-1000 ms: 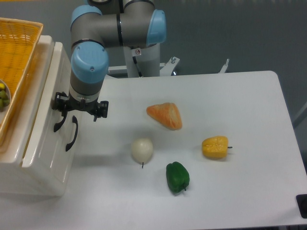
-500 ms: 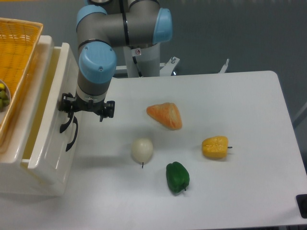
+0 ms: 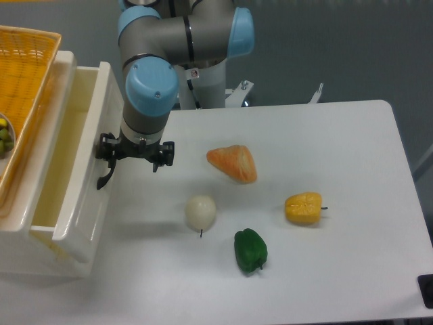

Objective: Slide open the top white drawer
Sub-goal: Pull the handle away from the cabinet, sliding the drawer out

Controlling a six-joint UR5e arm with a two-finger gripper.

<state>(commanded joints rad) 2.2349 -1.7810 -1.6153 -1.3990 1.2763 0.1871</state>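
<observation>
The top white drawer (image 3: 86, 162) stands partly pulled out of the white cabinet (image 3: 27, 250) at the left, and its pale, empty inside shows from above. Its black curved handle (image 3: 105, 176) pokes out below my gripper (image 3: 112, 158). The gripper hangs straight down from the blue-capped wrist and is wide open at that handle. The fingertips are mostly hidden under the black gripper body. The second drawer front is covered by the pulled-out drawer.
A yellow woven basket (image 3: 27, 81) with small green fruit sits on top of the cabinet. On the white table lie an orange wedge (image 3: 233, 164), a white onion (image 3: 201, 211), a green pepper (image 3: 250, 250) and a yellow pepper (image 3: 304, 207).
My gripper has moved right with the handle, and the top drawer has slid out with it, showing more of its inside. The lower handle is now covered.
</observation>
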